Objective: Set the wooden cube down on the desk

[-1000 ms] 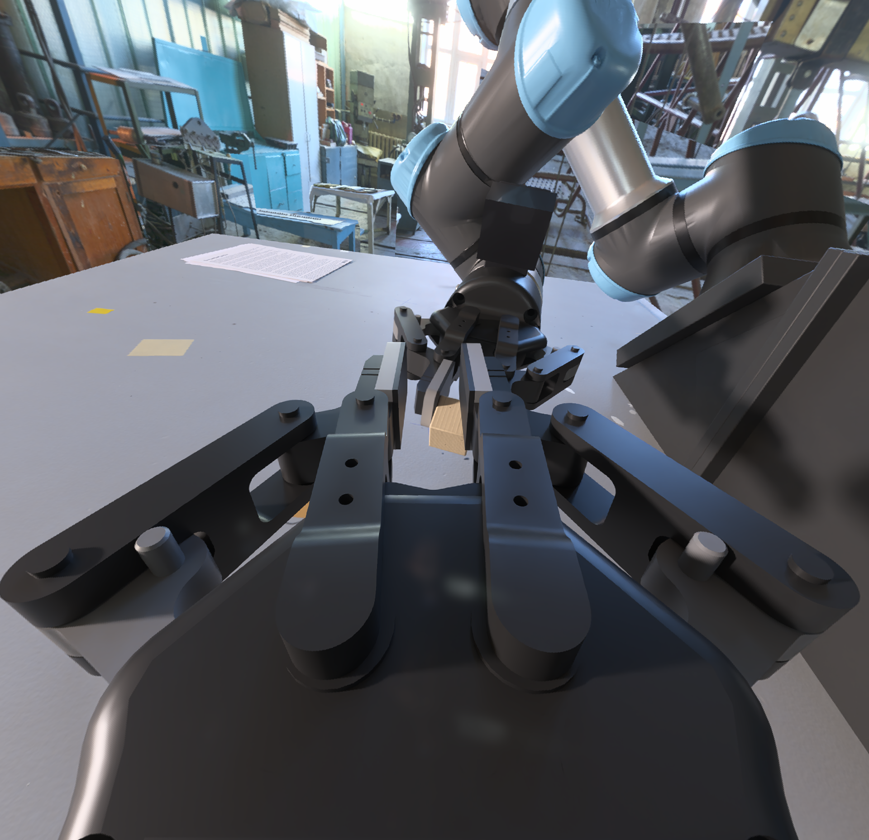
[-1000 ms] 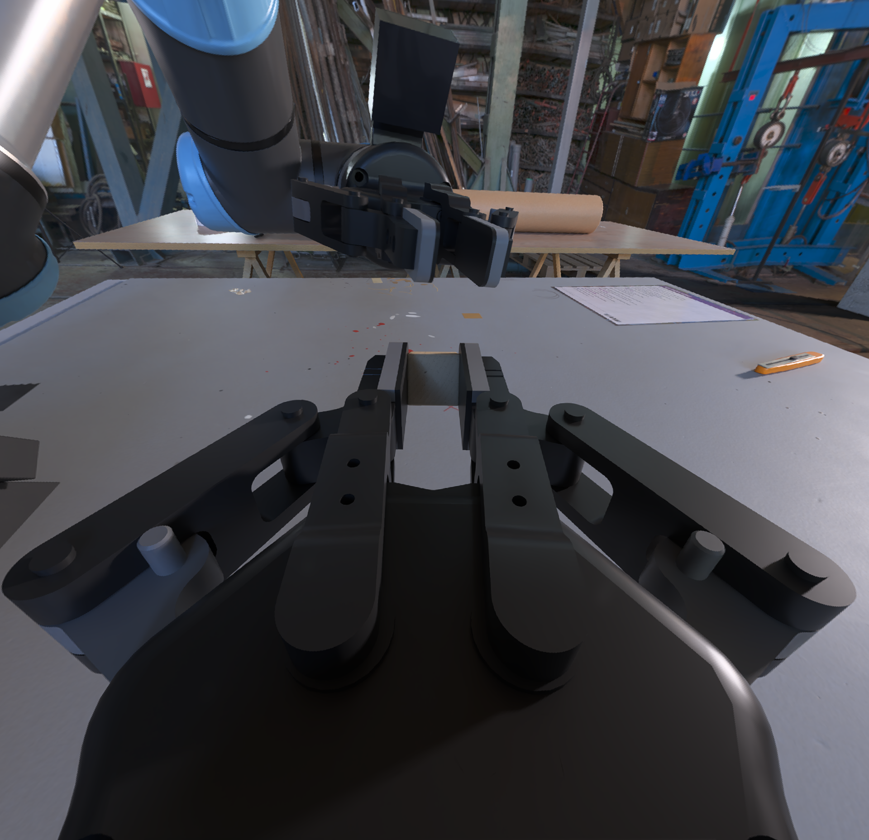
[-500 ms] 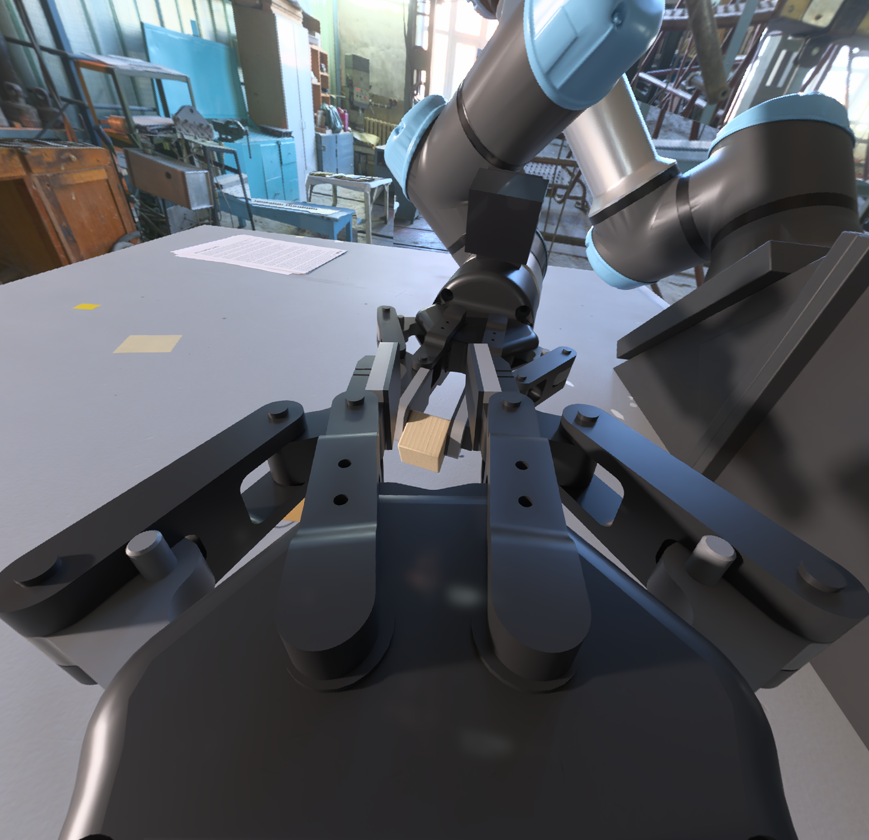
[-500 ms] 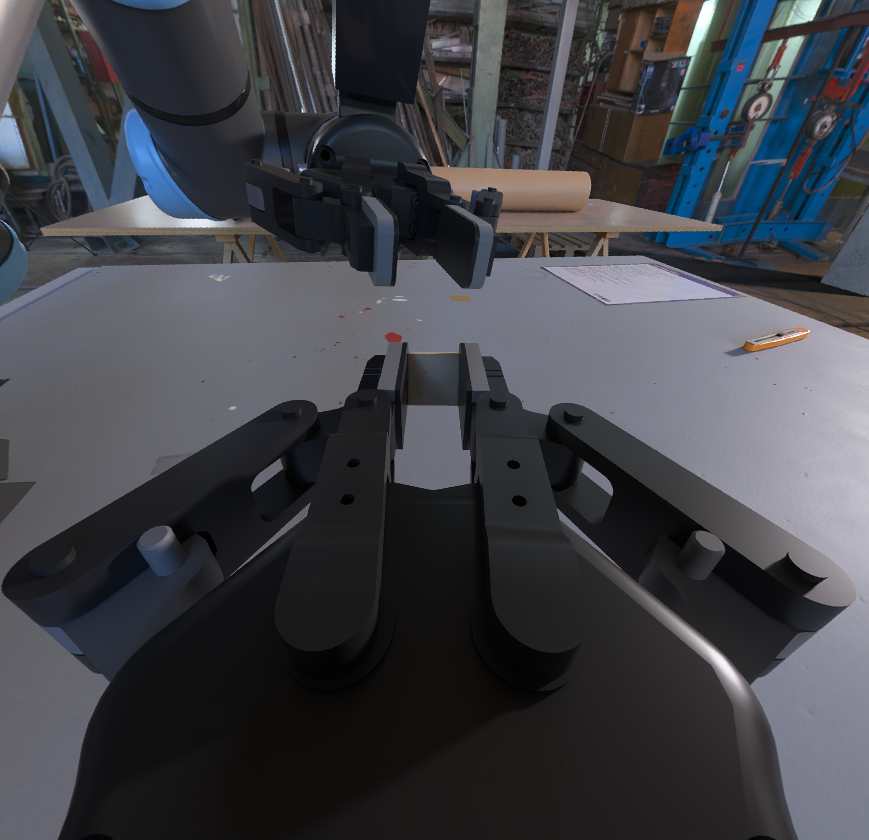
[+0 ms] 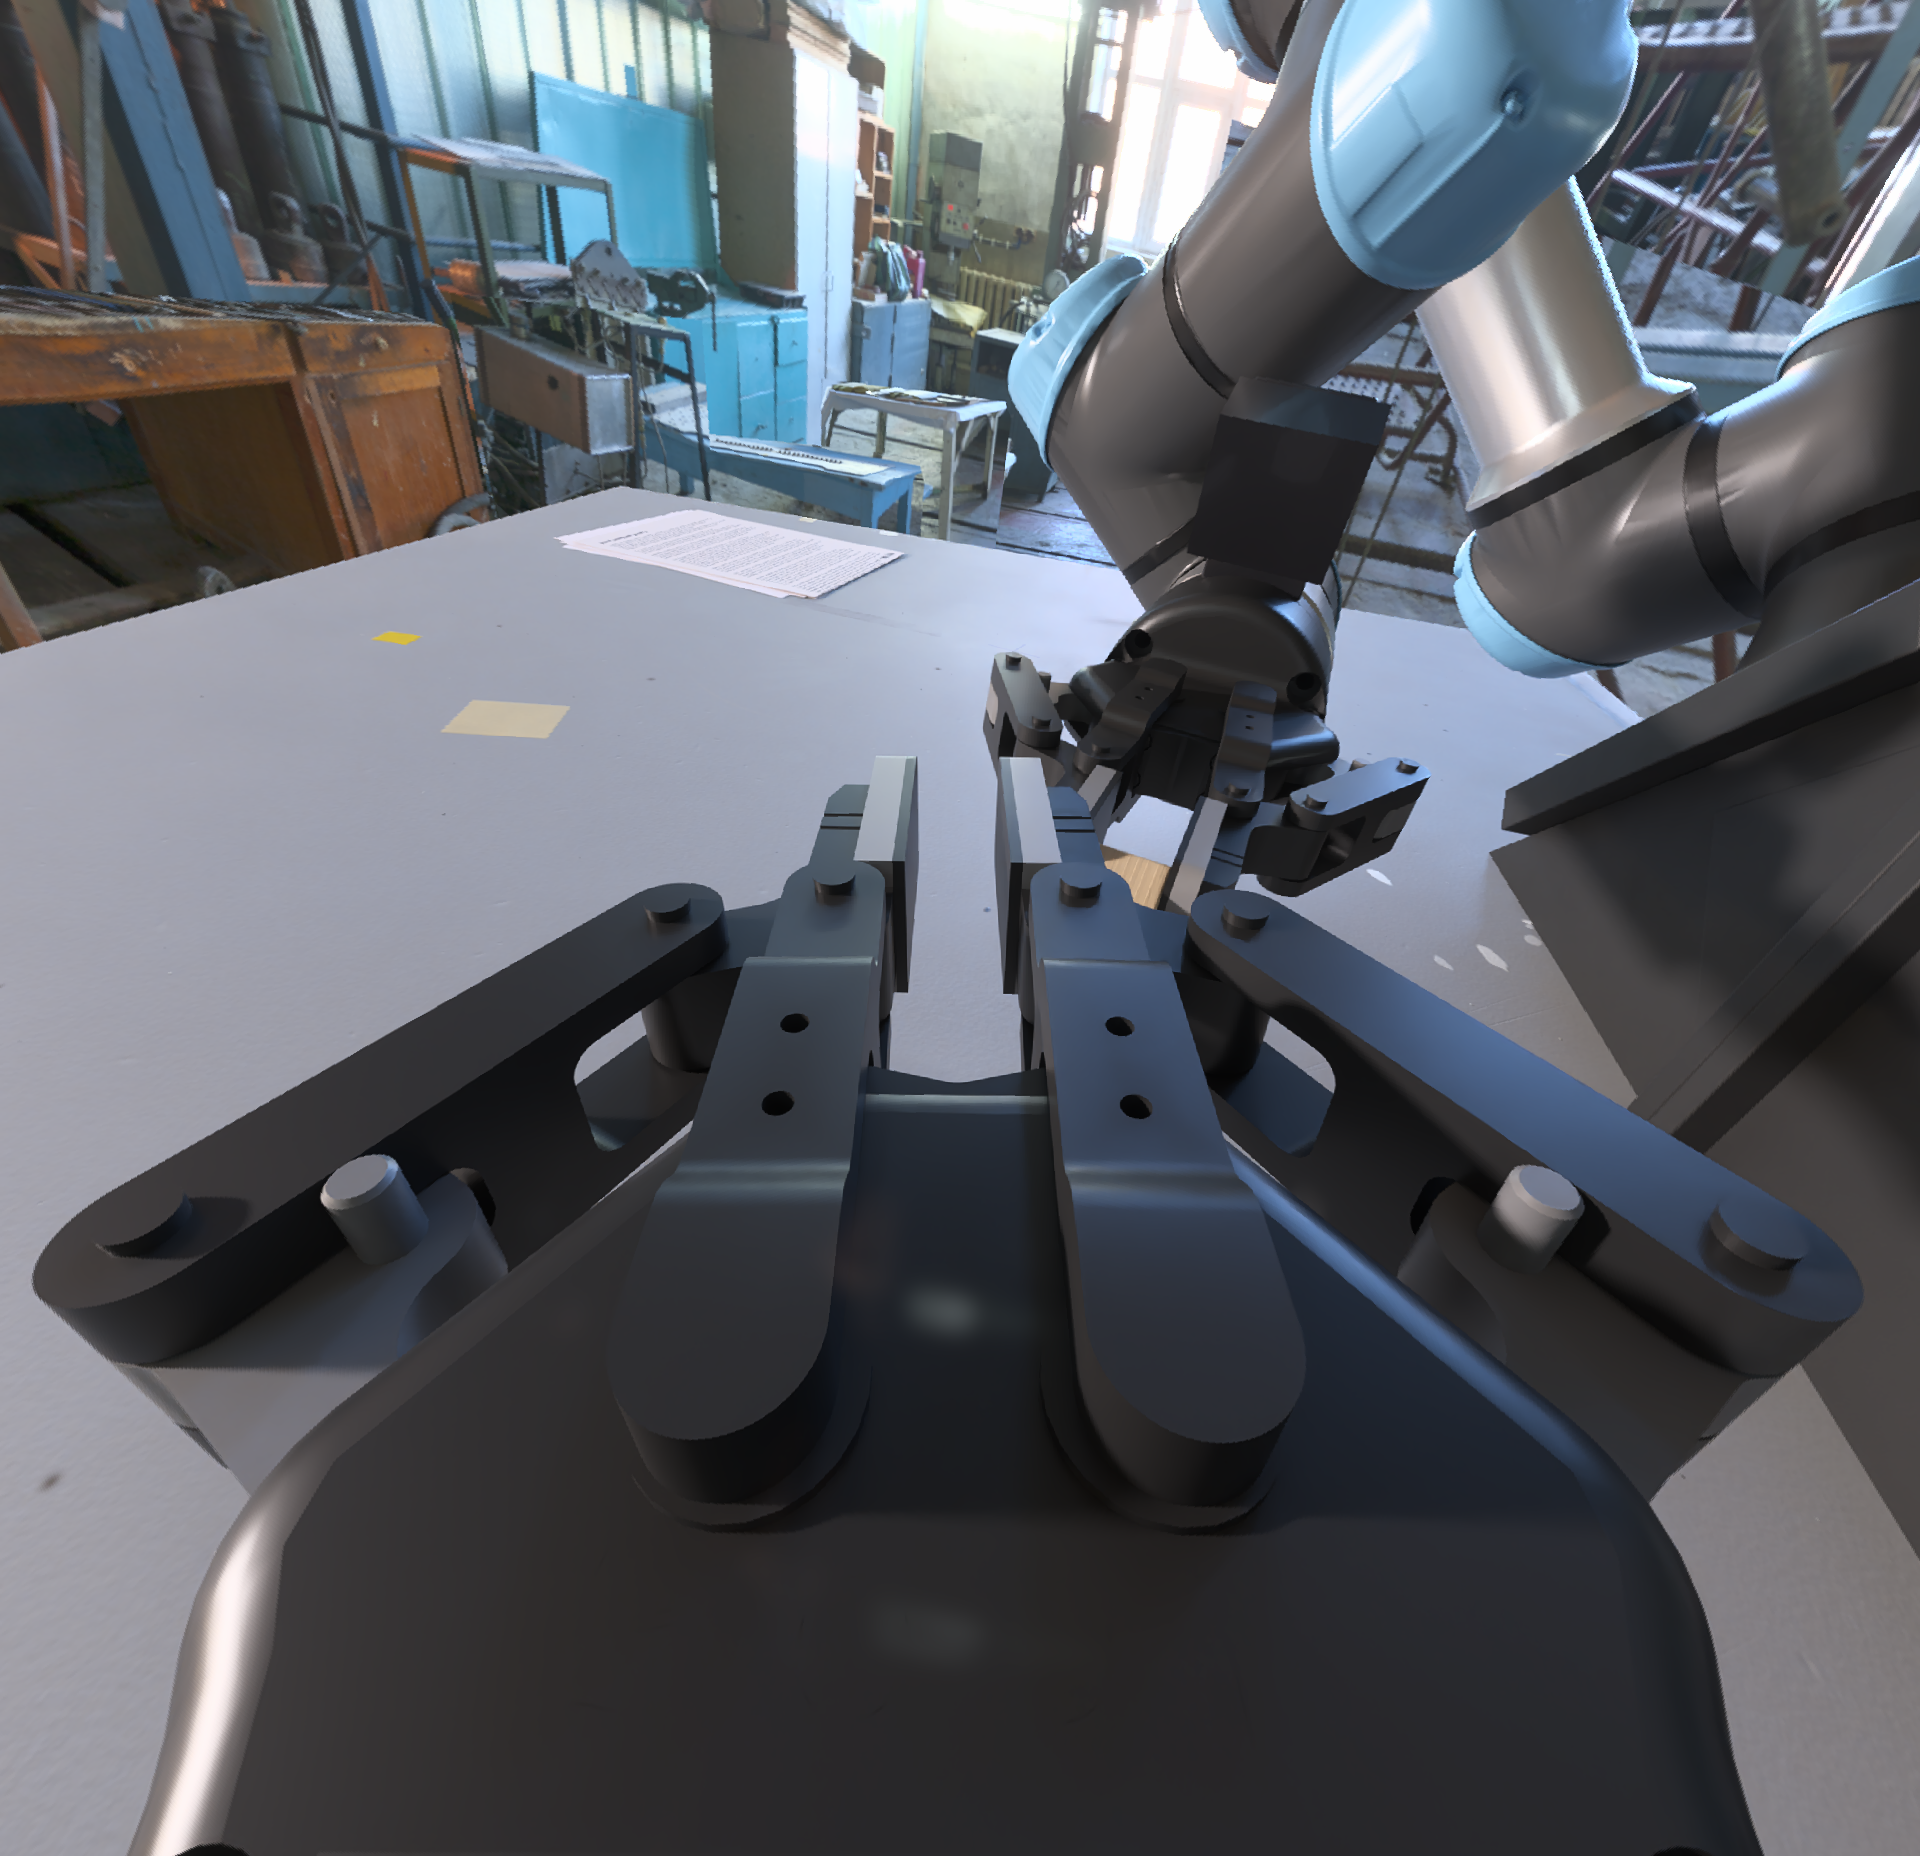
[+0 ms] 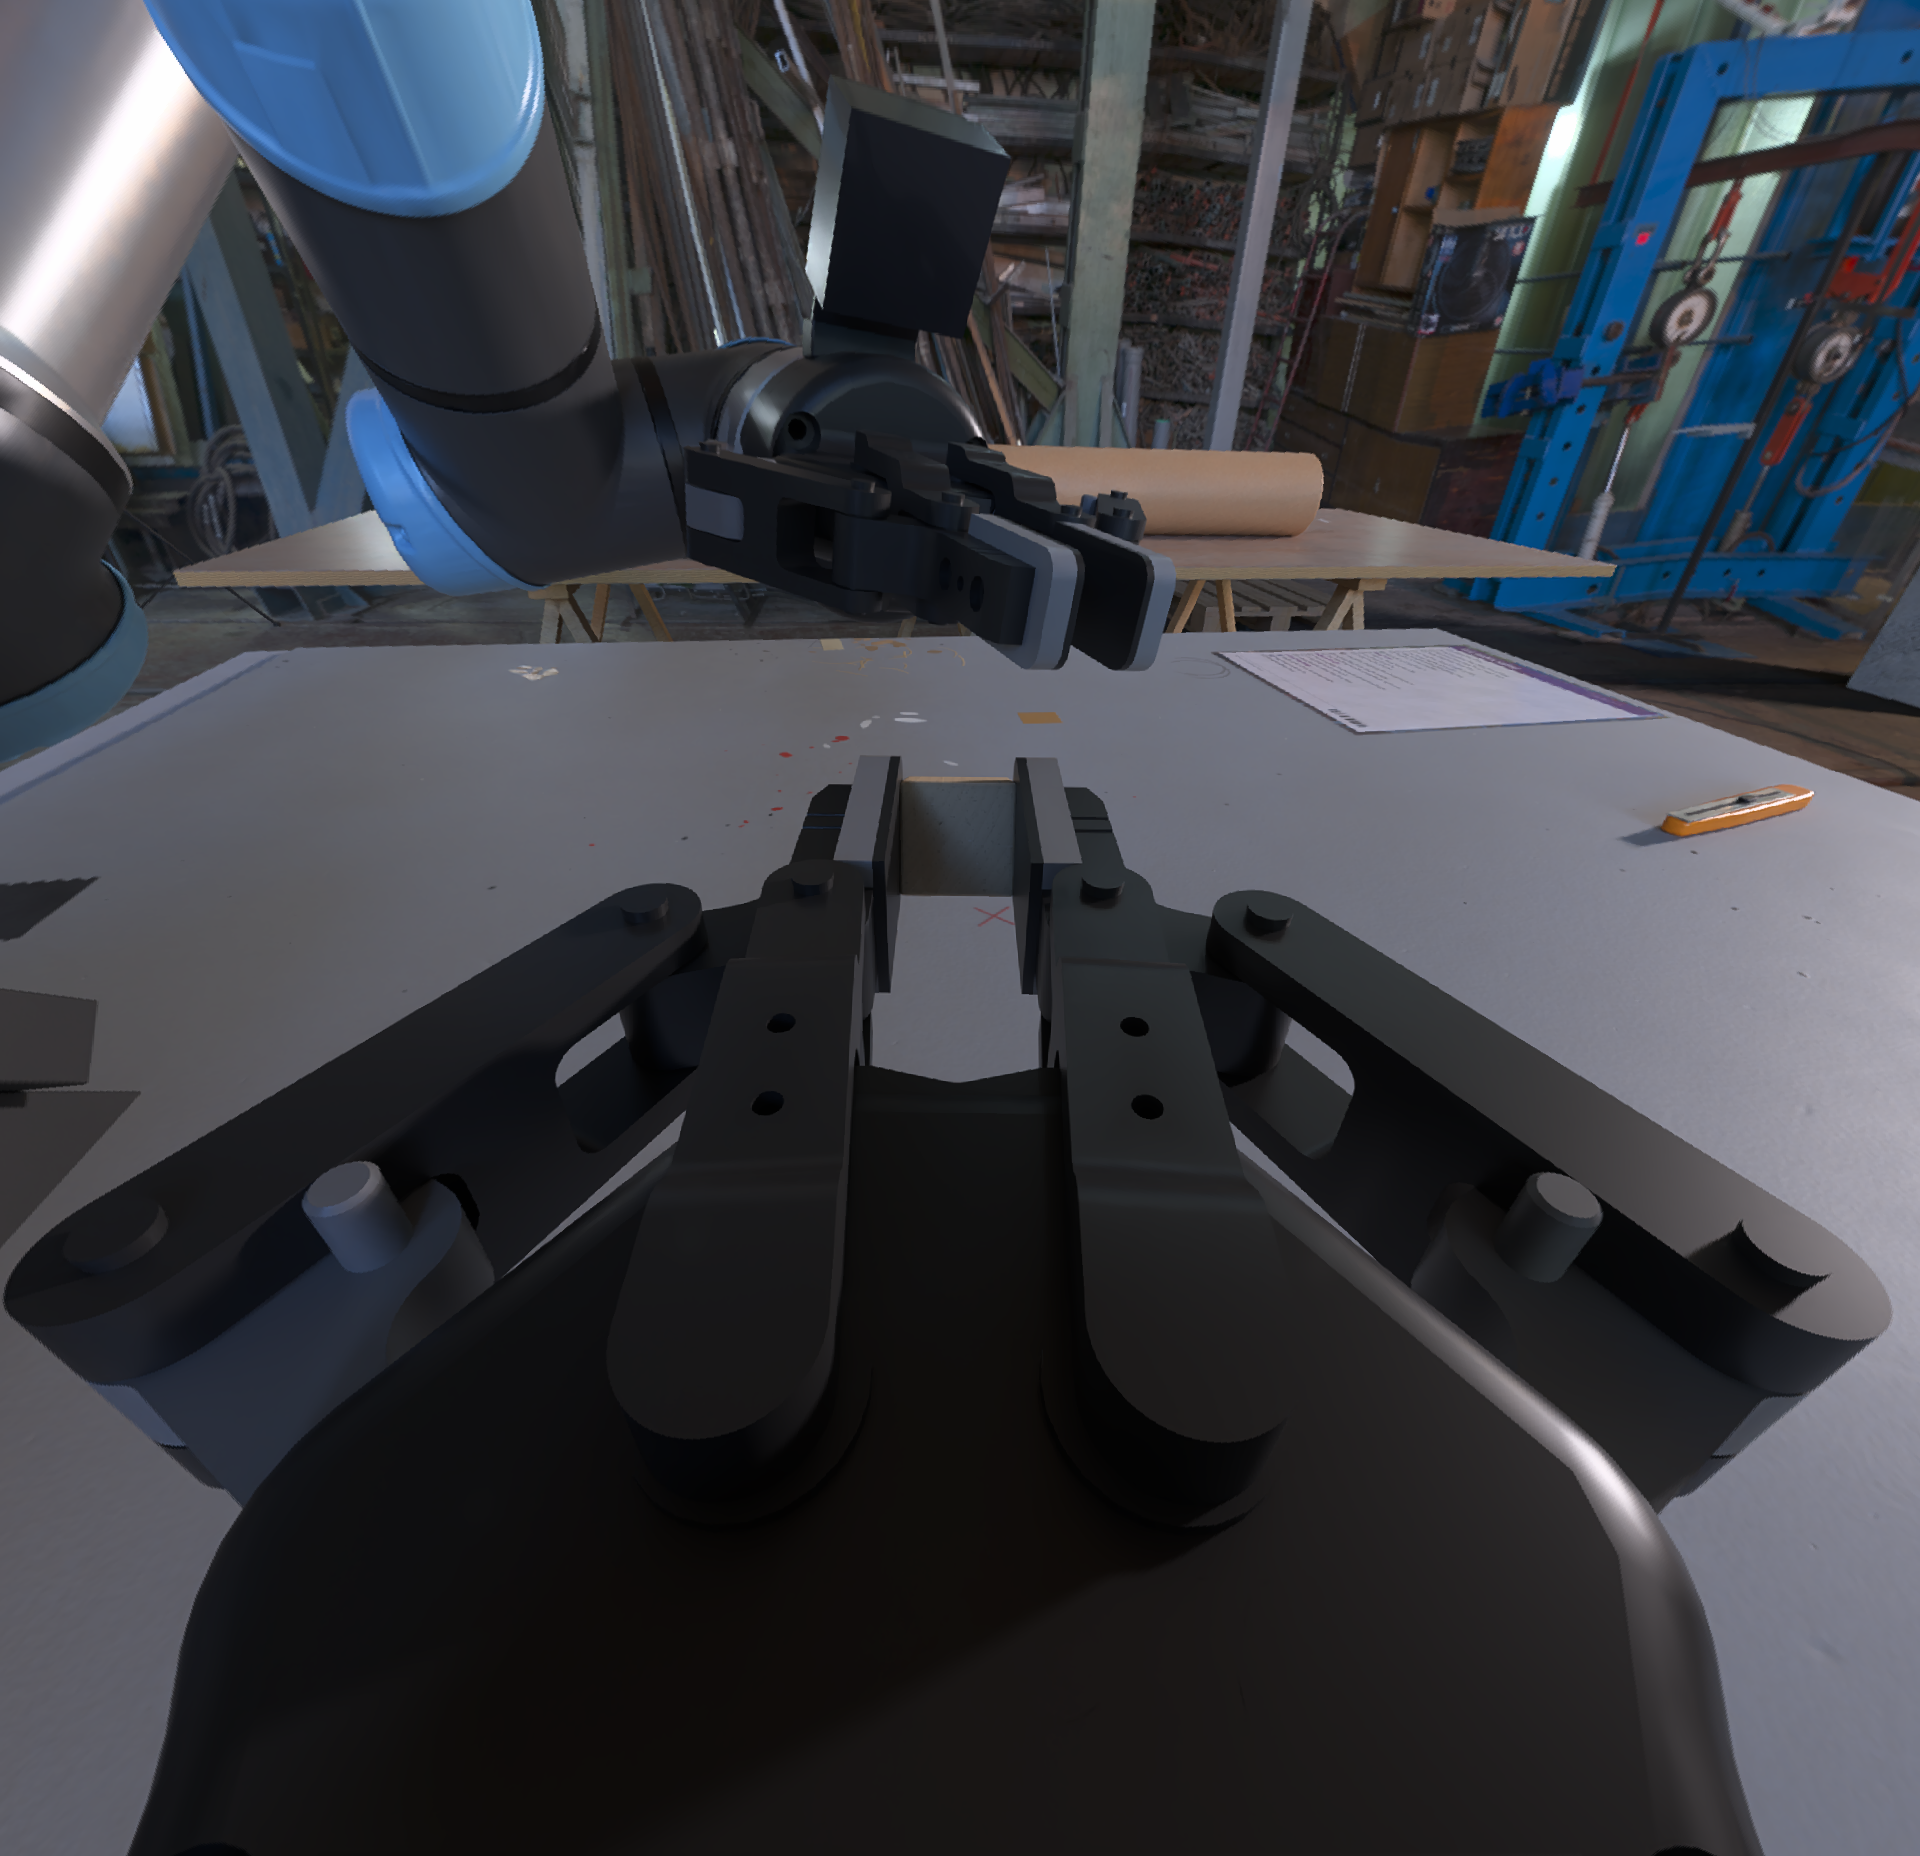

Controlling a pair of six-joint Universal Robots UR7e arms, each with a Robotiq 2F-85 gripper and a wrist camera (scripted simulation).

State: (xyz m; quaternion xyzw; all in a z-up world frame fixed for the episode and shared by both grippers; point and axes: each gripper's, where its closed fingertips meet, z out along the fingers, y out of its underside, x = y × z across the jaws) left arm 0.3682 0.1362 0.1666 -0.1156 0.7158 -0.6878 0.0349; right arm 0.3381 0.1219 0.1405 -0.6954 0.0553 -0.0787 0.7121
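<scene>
Right wrist view, frame centre: my right tool (image 6: 956,819) clamps the pale square wooden cube (image 6: 956,838) low over the grey counter (image 6: 1455,975); left tool (image 5: 956,840) empty, parted; next I lower gently, then release.

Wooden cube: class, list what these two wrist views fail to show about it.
- Left wrist view: most of the wooden cube is hidden behind the left end effector.
- Right wrist view: the cube's underside is hidden, so contact with the desk cannot be judged.
- Right wrist view: the right end effector covers its clamped sides.
</scene>
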